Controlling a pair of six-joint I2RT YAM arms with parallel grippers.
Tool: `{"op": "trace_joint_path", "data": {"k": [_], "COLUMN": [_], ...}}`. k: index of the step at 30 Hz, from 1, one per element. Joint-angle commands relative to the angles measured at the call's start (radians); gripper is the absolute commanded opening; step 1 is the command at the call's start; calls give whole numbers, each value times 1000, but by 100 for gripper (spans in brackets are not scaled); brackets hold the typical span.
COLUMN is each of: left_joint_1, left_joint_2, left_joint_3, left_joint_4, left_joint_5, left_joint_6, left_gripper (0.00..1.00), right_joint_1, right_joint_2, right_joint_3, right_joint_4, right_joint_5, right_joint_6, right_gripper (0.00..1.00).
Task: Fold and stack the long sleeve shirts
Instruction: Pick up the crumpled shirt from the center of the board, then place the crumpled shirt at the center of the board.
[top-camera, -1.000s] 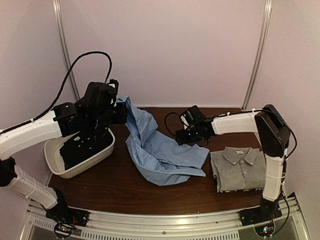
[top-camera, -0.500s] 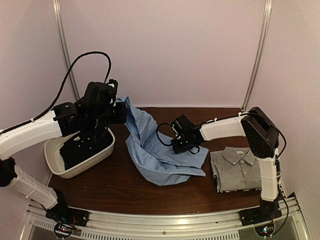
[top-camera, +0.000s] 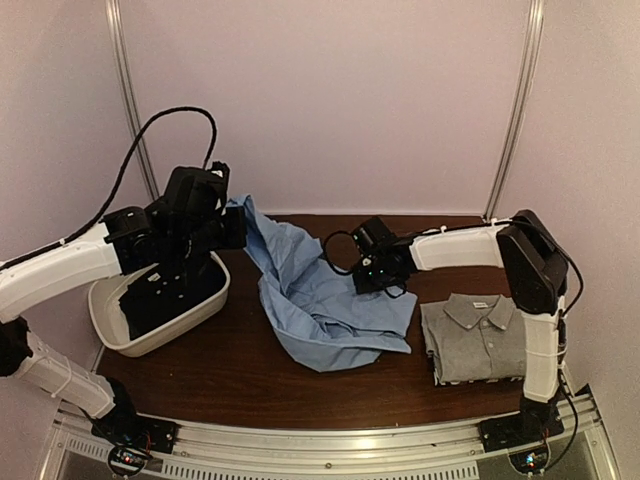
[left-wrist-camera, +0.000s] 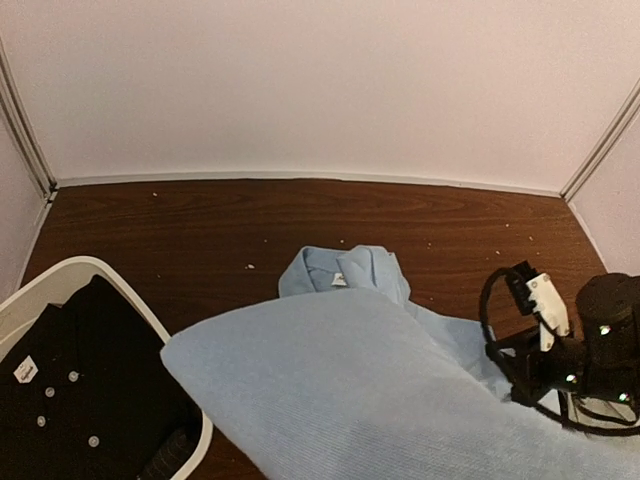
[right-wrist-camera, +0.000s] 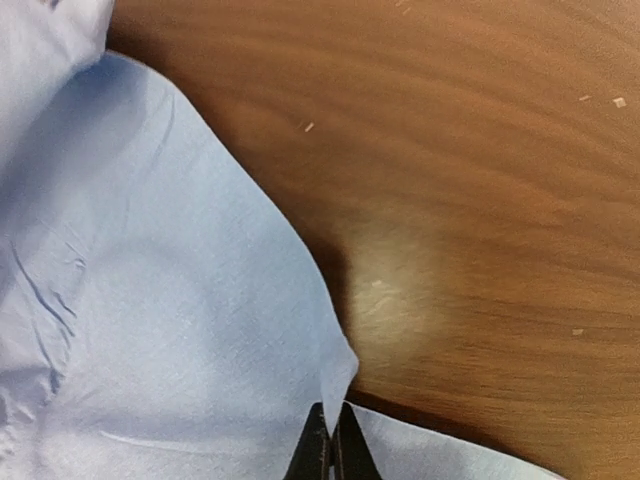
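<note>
The right end effector was pinched shut on a thin fold at the light blue shirt's edge. The left end effector held another part aloft, its tips buried in cloth. The shirt slumped just left of the folded grey shirt. To my eye, the 2 arms should draw apart evenly, tauten it, then lay it flat on the desk, clear of the grey shirt.

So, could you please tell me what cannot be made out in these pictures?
Left hand fingers: covered by the light blue shirt in top and left wrist views.
Dark garment in the basin: its whole outline; left arm and frame edge hide it.
Right hand: all but fingertips cut off by the right wrist view's bottom edge.
</note>
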Motion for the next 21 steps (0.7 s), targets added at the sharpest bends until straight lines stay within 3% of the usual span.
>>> {"op": "trace_joint_path", "data": {"k": [1,9,21], "left_joint_1": [25,64,144], "left_joint_2": [-65,-98,-26], "left_joint_3": [-2,25,145], "left_joint_4": [3,-37,-16], "left_joint_5": [-52,-110,-10], "left_joint_6": [17,59,188], "left_gripper": [0,0,0], "right_joint_1": [-78,-161,-241], "right_joint_2": [-202,-423,-628], "right_joint_3": [0,-5,78], "right_joint_4": [-42,-99,-187], "right_joint_5": [102,161,183], "right_joint_6": [9,-39,-98], "right_gripper": [0,0,0]}}
